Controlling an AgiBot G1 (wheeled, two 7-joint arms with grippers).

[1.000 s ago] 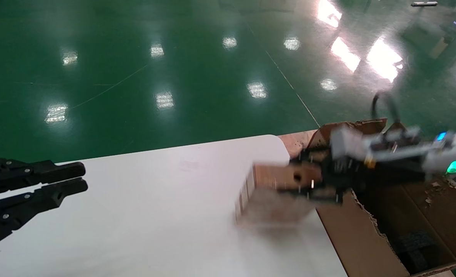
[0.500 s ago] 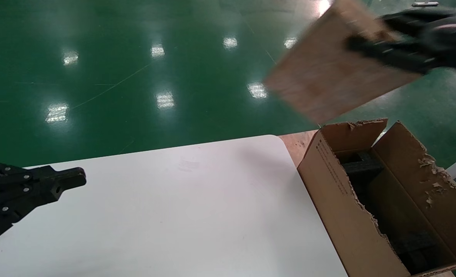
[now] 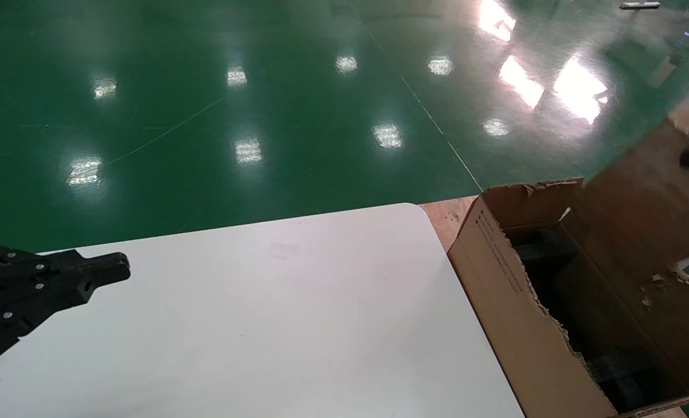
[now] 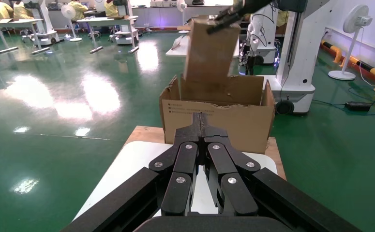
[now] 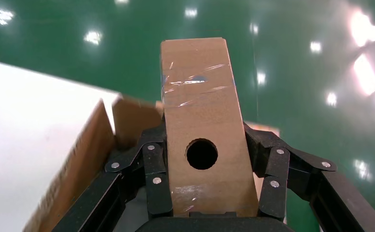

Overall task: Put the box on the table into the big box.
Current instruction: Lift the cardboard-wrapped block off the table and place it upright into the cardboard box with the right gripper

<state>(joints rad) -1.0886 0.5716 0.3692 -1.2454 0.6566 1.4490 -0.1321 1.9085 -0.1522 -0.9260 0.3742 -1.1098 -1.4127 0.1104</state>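
My right gripper (image 5: 203, 134) is shut on the small brown box (image 5: 202, 121), its fingers on both sides and the round hole facing the wrist camera. In the head view the box (image 3: 641, 191) is a blurred brown shape over the far right of the big box (image 3: 495, 273). The left wrist view shows the box (image 4: 209, 53) hanging upright just above the big box's (image 4: 243, 121) open top. The big box stands off the right end of the white table (image 3: 263, 325), with black foam inside. My left gripper (image 3: 121, 270) is shut and empty over the table's left side.
A wooden board (image 3: 449, 215) lies under the big box, past the table's rounded corner. Shiny green floor surrounds the table. In the left wrist view a white robot base (image 4: 301, 72) stands behind the big box, with fans and work tables farther off.
The right gripper lifted the box off the table, swung it high, and now has it lower and further right, over the big box. The left gripper shut a second ago and has stayed put.
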